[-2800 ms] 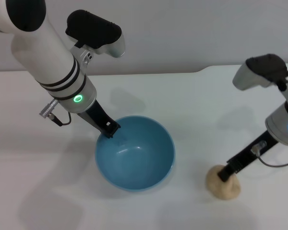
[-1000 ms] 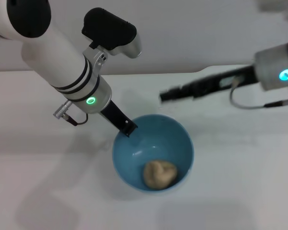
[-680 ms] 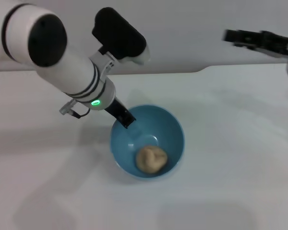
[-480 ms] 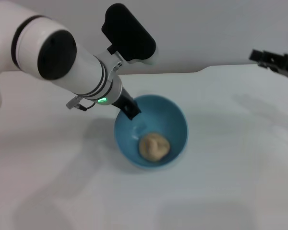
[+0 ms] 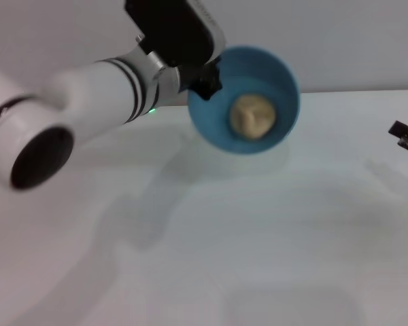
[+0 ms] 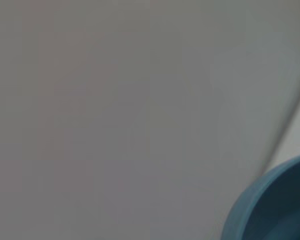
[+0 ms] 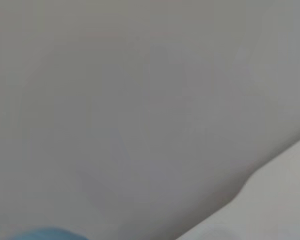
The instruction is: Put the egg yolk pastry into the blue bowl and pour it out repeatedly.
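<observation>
My left gripper (image 5: pixel 207 83) was clamped on the rim of the bowl (image 5: pixel 285 102), gripping it at the edge nearest my arm and holding it lifted clear of the table (image 5: pixel 258 238). The bowl was tipped so that its open mouth faced my head camera, and its shadow lay on the white surface below and to the left. The pastry (image 5: pixel 252 115) sat inside the bowl, resting against the blue inner wall near the middle, with its creased face showing. My left forearm, white with dark bands and a small green light, ran from the lower left up to the bowl, and the black wrist housing stood just above the rim.

My right gripper (image 5: pixel 406 136) showed only as a dark tip at the right edge of the head view, well apart from the bowl and above the table; I could not tell whether its fingers were apart or together.

From my left wrist, a curve of the bowl's rim (image 6: pixel 270 205) filled one corner against a plain grey wall. My right wrist saw mostly that wall.

I could read no brand, label or writing on anything.
</observation>
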`<state>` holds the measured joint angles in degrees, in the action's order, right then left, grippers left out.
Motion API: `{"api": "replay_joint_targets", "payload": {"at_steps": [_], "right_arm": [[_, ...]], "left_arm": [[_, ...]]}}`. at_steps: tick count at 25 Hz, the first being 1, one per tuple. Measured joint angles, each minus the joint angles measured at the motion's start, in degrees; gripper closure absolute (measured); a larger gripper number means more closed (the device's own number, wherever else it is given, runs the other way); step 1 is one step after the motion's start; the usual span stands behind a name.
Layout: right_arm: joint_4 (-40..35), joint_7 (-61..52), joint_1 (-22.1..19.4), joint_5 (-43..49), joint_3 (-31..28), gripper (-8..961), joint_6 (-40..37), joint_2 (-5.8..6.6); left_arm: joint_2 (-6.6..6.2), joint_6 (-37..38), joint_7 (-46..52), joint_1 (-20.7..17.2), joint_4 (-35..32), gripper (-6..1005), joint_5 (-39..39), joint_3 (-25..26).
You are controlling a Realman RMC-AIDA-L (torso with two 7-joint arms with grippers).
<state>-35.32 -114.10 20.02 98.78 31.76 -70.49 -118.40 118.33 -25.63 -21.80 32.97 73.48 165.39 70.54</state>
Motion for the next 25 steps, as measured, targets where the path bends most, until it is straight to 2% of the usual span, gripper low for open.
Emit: {"api": "replay_joint_targets", "payload": {"at_steps": [4, 6, 9, 12, 14, 18, 22, 25], "right_arm": [[1.0, 0.5, -0.8, 0.0, -0.8, 495, 0.0, 0.02], [1.2, 0.6, -0.9, 0.0, -1.0, 494, 0.0, 0.00], [1.3, 0.6, -0.8, 0.0, -1.0, 494, 0.1, 0.00], [1.4, 0.6, -0.5, 0.0, -1.0, 494, 0.4, 0.03], [1.4, 0.6, -0.4, 0.0, -1.0, 494, 0.4, 0.03], [1.6, 0.6, -0.4, 0.3, -0.7, 494, 0.5, 0.02], [2.7, 0.6, -0.7, 0.4, -1.0, 494, 0.5, 0.01], [2.8, 0.6, -0.9, 0.4, -1.0, 494, 0.5, 0.01]], "left_arm": [[0.20, 17.0, -5.8, -7.4, 1.1, 1000, 0.0, -2.7], [0.29, 27.9, -8.6, -10.4, -0.7, 1000, 0.0, -4.6], [0.36, 40.9, -11.8, -11.9, -6.1, 1000, -0.1, -7.3], [0.64, 53.0, -15.9, -11.6, -13.1, 1000, -1.0, -11.3], [0.74, 60.1, -19.1, -10.4, -17.8, 999, -4.4, -14.6], [0.75, 75.7, -29.3, -6.4, -26.0, 999, -21.2, -25.0], [0.76, 85.2, -35.1, -4.0, -28.2, 999, -35.6, -32.5], [0.76, 86.0, -35.2, -3.8, -28.4, 999, -37.1, -33.2]]}}
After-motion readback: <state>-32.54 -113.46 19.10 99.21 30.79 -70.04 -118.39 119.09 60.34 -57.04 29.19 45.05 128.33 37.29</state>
